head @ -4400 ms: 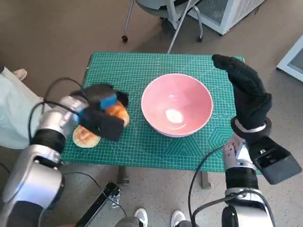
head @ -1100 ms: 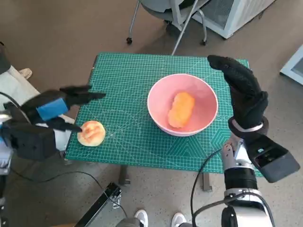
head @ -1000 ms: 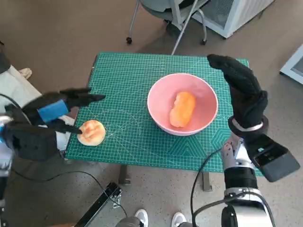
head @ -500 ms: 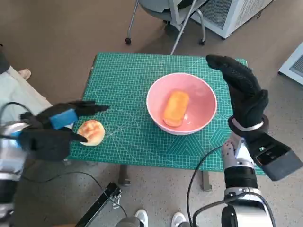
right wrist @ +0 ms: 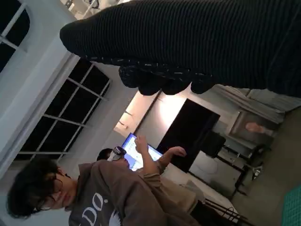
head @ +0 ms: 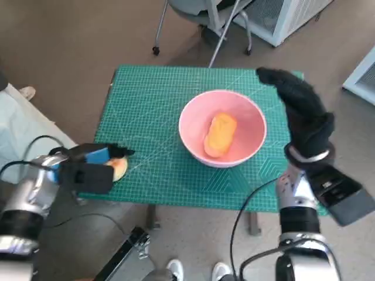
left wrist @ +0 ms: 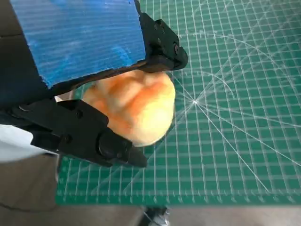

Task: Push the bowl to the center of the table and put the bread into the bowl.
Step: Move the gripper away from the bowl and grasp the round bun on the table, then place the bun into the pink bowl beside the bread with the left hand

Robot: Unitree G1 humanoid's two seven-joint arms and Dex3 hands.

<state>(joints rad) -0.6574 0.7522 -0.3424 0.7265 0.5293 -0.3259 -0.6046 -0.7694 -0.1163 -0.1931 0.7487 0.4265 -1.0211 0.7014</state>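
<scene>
Now the left hand closes around the round bread at the table edge — the right hand hangs upright beside the bowl, fingers apart, holding nothing.

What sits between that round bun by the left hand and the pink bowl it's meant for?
Nothing visible: only bare green mat lies between the round bun, which the left hand is around, and the pink bowl. The bowl already holds one long bread, with room beside it.
</scene>
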